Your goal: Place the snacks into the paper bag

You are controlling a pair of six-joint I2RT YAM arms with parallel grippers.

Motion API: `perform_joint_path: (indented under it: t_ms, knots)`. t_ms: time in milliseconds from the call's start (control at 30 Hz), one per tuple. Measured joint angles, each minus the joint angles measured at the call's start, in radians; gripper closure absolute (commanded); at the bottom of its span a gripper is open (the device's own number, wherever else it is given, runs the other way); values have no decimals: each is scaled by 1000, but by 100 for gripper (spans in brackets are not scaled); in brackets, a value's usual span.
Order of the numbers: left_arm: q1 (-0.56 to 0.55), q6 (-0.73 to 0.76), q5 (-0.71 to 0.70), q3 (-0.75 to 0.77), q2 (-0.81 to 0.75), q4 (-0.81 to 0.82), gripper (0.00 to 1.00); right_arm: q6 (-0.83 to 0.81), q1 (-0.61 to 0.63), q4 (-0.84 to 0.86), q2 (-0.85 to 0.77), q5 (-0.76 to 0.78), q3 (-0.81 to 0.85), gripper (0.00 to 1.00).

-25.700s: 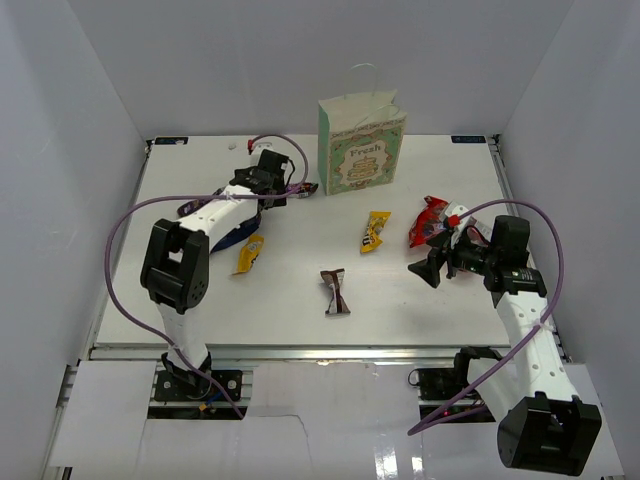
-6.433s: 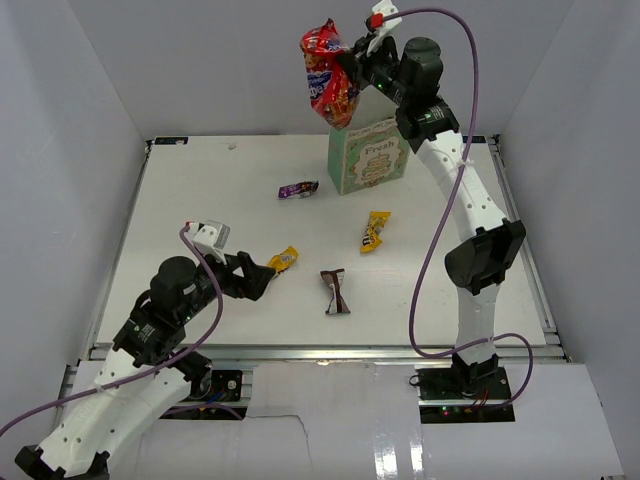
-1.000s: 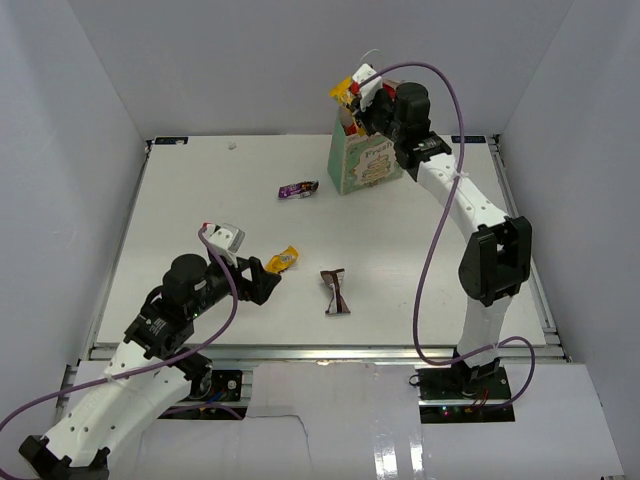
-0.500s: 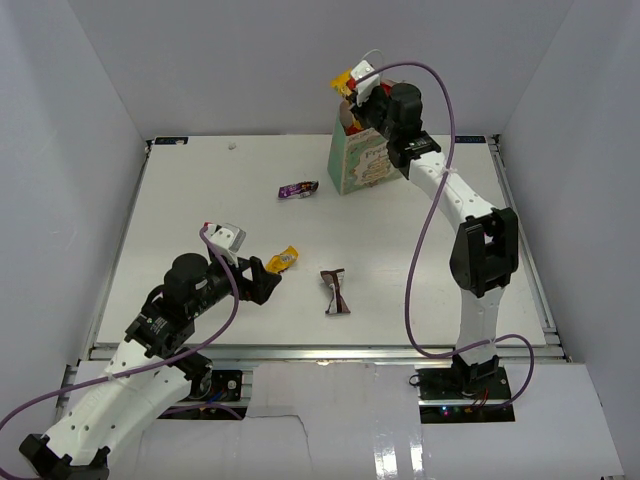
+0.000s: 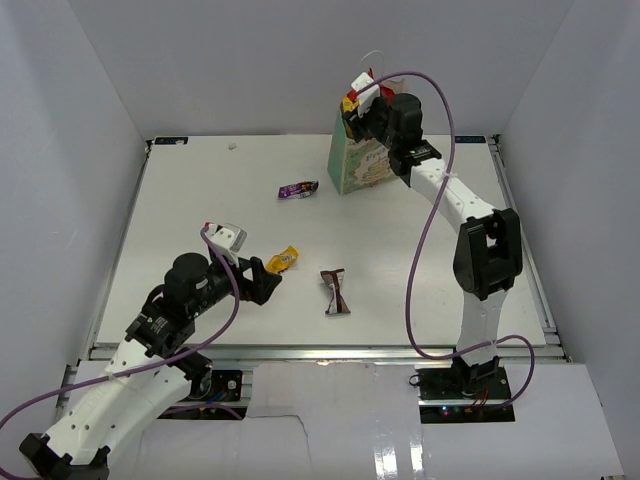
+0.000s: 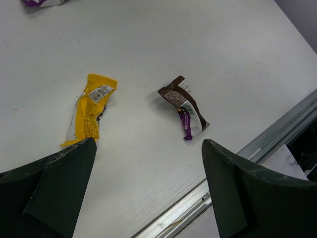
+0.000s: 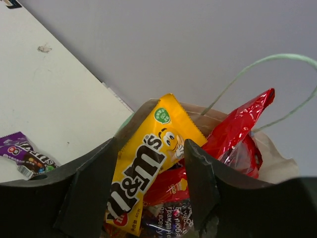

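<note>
Releasing yellow packet [image 7: 143, 173], right claw [image 7: 148, 148] at bag [image 5: 350, 172]

R wrist view: "m&m's" in brown letters on the yellow candy packet [image 7: 148, 163]; green round badge at its 12 o'clock end, too small to read. Red chip bag [image 7: 237, 129] at its 3 o'clock: print illegible. L wrist view: second yellow packet [image 6: 91, 109] and, at its 3 o'clock, brown-white bar wrapper [image 6: 185, 111]: fine print, unreadable.

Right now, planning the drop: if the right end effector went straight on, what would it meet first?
Likely the red chip bag inside the paper bag, just beyond the yellow candy packet it is releasing.
</note>
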Motion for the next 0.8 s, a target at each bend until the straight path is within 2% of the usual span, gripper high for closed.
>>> perform_joint_path:
  t_ms: [167, 300, 500, 667, 800]
  knots:
    - [0, 3, 13, 0, 5, 2, 2, 28, -3, -68, -106, -50, -17, 28]
    - [0, 3, 16, 0, 39, 11, 2, 31, -3, -155, -261, -146, -19, 14]
    - [0, -5, 13, 0, 140, 15, 2, -25, -3, -334, -551, -380, -126, 12]
    - [0, -37, -11, 10, 275, 14, 2, -145, 0, -592, -734, -631, -458, 12]
    - [0, -66, -55, 74, 446, 10, 2, -191, -10, -702, -789, -661, -834, 11]
